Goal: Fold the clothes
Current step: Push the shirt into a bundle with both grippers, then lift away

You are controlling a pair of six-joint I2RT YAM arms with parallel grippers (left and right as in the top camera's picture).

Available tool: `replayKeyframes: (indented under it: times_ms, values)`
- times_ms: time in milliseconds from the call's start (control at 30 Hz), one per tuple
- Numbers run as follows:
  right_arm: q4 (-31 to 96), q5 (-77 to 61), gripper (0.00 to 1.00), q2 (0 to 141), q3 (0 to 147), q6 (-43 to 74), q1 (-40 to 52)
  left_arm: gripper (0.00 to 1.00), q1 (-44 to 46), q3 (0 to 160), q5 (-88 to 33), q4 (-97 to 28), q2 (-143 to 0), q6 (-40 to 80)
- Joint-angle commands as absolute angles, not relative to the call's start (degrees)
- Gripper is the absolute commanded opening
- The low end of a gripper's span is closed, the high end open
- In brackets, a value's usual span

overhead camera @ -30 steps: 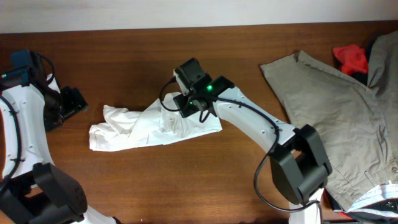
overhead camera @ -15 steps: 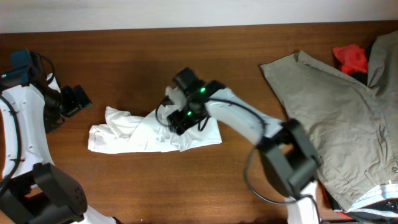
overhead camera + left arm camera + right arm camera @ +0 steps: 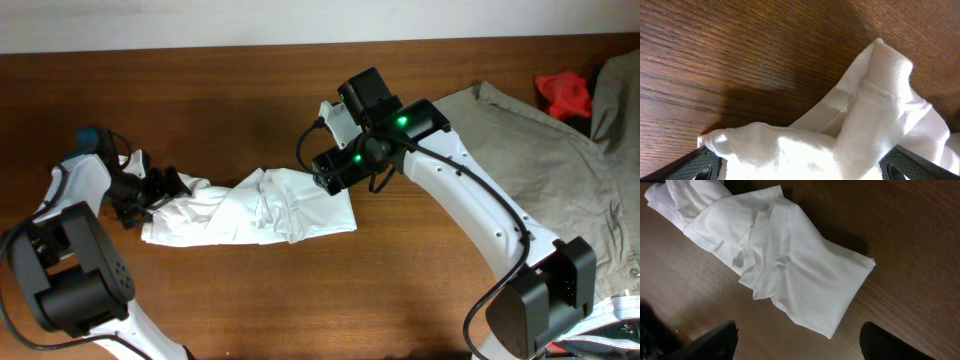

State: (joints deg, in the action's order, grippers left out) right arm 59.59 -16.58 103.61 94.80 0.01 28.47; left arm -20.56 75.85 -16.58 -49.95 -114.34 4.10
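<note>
l gripper [image 3: 160, 190] jaws wide around white garment [image 3: 255, 205] end; r gripper [image 3: 328, 178] jaws wide, empty.

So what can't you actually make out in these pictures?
Overhead: the left gripper covers the white garment's left end.
Overhead: the khaki garment runs off the right edge.
Left wrist: the fingers are cut off by the bottom edge, so their hold on the garment is unclear.
</note>
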Motion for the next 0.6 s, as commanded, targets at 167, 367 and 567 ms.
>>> replayKeyframes:
  times_ms: [167, 367, 567]
  values:
    - [59.9, -11.4, 0.82, 103.9, 94.8, 0.9, 28.3, 0.0, -19.1, 81.0, -18.6, -56.2, -119.4, 1.7]
    - [62.5, -5.1, 0.82, 104.0, 94.8, 2.3, 22.7, 0.0, -24.7, 112.5, -7.7, -80.3, -119.4, 1.7]
    - [63.8, -4.8, 0.82, 105.0, 94.7, 2.2, 21.5, 0.0, -12.6, 120.9, -13.8, -89.2, -119.6, 1.7]
